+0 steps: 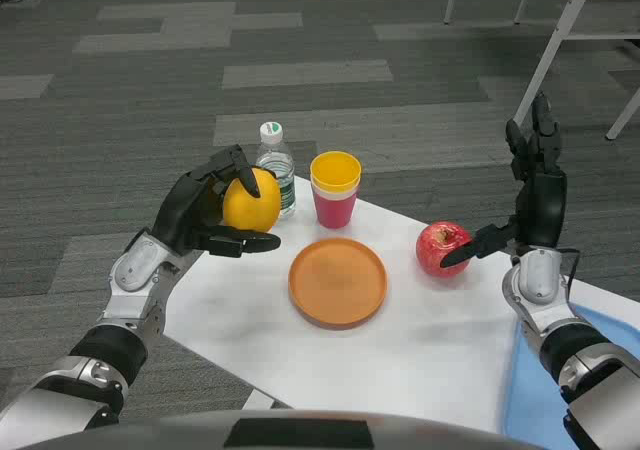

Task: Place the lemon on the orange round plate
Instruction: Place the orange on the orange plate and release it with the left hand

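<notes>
Table-edge lemon [251, 200] within left hand [205, 213]

My left hand [205, 213] covers the left side of the lemon [252, 200]. The lemon hides the lower part of a water bottle [275, 160]. My forearms run off the bottom edge.

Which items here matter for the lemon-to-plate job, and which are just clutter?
Job items:
- lemon, held by the left robot hand
- orange round plate

Lying about:
- apple
- water bottle
- stacked cups
- right robot hand, open
</notes>
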Controlling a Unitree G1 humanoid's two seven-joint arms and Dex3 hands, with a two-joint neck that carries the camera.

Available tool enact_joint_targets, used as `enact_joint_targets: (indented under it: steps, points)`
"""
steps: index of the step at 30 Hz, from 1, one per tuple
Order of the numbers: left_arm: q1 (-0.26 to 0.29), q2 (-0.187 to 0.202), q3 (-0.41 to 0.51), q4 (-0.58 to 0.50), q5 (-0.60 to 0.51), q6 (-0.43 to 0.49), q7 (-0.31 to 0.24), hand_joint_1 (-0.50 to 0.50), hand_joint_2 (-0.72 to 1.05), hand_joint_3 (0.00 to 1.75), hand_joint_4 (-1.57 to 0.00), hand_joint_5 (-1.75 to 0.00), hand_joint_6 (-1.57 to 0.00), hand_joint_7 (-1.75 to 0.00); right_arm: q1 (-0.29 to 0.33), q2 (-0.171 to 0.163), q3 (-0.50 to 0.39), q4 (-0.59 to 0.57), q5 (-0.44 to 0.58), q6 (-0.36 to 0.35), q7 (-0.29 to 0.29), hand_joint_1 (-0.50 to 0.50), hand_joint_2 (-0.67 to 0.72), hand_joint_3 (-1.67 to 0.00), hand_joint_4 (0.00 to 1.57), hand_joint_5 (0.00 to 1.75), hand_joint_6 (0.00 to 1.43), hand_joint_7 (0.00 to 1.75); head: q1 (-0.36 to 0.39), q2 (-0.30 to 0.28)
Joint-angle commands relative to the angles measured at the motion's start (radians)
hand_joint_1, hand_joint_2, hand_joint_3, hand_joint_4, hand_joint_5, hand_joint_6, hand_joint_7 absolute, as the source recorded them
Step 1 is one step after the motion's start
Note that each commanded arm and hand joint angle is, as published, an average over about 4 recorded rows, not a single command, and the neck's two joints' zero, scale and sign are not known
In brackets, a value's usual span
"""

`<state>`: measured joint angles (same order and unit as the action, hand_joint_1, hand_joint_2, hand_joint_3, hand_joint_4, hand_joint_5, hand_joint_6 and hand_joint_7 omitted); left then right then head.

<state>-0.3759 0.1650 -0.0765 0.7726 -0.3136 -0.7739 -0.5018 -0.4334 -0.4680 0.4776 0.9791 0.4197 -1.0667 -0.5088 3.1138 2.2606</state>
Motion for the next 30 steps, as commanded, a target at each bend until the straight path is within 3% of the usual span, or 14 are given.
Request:
enact_joint_targets:
  steps: [1, 4, 16, 22, 30]
  points:
    - [-0.003, 0.004, -0.078, -0.036, -0.025, -0.024, 0.035, 0.5, 0.78, 0.29, 0.0, -1.44, -0.65, -1.68, 0.002, 0.005, -0.008, -0.021, 0.007, -0.003, 0.0, -0.25, 0.72, 0.0, 0.69, 0.0, 0.0, 0.0, 0.008, -0.011]
    - [-0.003, 0.004, -0.08, -0.037, -0.025, -0.024, 0.035, 0.5, 0.78, 0.35, 0.0, -1.44, -0.65, -1.68, 0.002, 0.005, -0.008, -0.022, 0.006, -0.003, 0.0, -0.25, 0.72, 0.0, 0.69, 0.0, 0.0, 0.0, 0.005, -0.005]
    - [0.0, 0.004, -0.081, -0.039, -0.025, -0.024, 0.035, 0.5, 0.78, 0.31, 0.0, -1.54, -0.65, -1.68, 0.003, 0.005, -0.007, -0.023, 0.005, -0.003, 0.0, -0.25, 0.72, 0.0, 0.69, 0.0, 0.0, 0.0, 0.005, -0.009]
    - [-0.002, 0.005, -0.088, -0.036, -0.025, -0.024, 0.037, 0.5, 0.78, 0.35, 0.0, -1.44, -0.66, -1.68, 0.003, 0.005, -0.007, -0.023, 0.005, -0.003, 0.0, -0.25, 0.72, 0.0, 0.69, 0.0, 0.0, 0.0, 0.006, -0.012]
    - [-0.051, -0.009, -0.163, 0.03, -0.024, -0.023, 0.09, 0.5, 0.87, 0.35, 0.0, -1.46, -0.69, -1.68, 0.002, 0.005, -0.005, -0.018, 0.007, -0.003, 0.001, -0.25, 0.72, 0.0, 0.69, 0.0, 0.0, 0.0, 0.006, -0.015]
